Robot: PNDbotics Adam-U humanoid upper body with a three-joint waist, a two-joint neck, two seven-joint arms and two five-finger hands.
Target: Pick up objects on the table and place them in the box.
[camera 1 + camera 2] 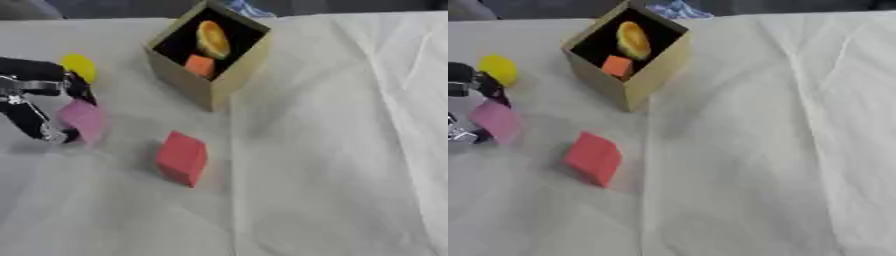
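The pink block [83, 120] is over the left of the cloth-covered surface [332, 150], pinched between the curled fingers [39, 127] of the left hand [35, 100], so the pick-up step appears to be in hand; next it would need carrying right to the open box [223, 82], which already holds an orange piece [213, 39] and a small orange block [200, 65]. A yellow piece [79, 67] lies just behind the hand, a red block [182, 158] waits nearer the middle, clear of a direct path to the box, and the right hand is out of view.

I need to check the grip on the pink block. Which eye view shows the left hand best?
The left eye view: the left hand shows its fingers curled round the pink block. In the right eye view the hand is cut off by the picture's edge, with only part beside the block.
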